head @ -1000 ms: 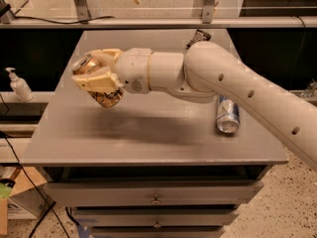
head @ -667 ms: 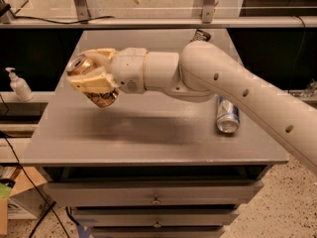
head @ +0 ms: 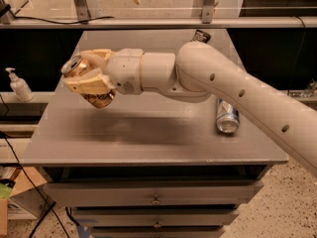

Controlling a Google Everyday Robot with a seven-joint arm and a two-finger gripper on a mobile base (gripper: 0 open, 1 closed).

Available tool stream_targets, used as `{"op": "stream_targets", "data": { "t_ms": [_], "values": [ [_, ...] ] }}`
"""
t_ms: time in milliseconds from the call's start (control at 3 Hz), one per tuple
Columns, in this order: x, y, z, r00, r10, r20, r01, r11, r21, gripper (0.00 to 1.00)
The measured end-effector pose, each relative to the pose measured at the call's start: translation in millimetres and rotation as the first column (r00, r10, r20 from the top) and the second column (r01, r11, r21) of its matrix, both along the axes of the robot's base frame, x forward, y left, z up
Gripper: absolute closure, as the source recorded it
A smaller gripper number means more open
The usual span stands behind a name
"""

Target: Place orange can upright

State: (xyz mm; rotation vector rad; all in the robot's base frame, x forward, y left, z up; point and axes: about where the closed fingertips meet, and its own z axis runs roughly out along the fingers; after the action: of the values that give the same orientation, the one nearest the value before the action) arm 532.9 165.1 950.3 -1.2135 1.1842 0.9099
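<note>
My gripper (head: 88, 79) is over the left part of the grey table (head: 148, 133), held a little above its surface. It is shut on the orange can (head: 94, 86), an orange-gold can with a silver end. The can is tilted, with its silver top (head: 73, 65) pointing up and to the left and its lower end sticking out below the fingers (head: 86, 86). The cream fingers cover much of the can's middle. The white arm (head: 237, 98) reaches in from the right.
A blue-and-silver can (head: 227, 116) lies on its side near the table's right edge. A small dark packet (head: 200, 35) lies at the back of the table. A soap dispenser (head: 19, 85) stands on a shelf to the left. Drawers (head: 156, 195) are below the tabletop.
The gripper with the orange can has moved a little to the left. The can stays tilted in the grip. The blue-and-silver can has not moved.
</note>
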Motion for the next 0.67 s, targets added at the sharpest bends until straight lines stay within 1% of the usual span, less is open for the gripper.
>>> {"op": "stream_targets", "data": {
  "t_ms": [333,667],
  "values": [
    [1.7,25.3,4.4,0.9987,0.045,0.023,-0.045,0.999,0.023,1.0],
    [3.6,51.8,7.9,0.9952,0.09,0.04,-0.091,0.995,0.04,1.0]
  ]
}}
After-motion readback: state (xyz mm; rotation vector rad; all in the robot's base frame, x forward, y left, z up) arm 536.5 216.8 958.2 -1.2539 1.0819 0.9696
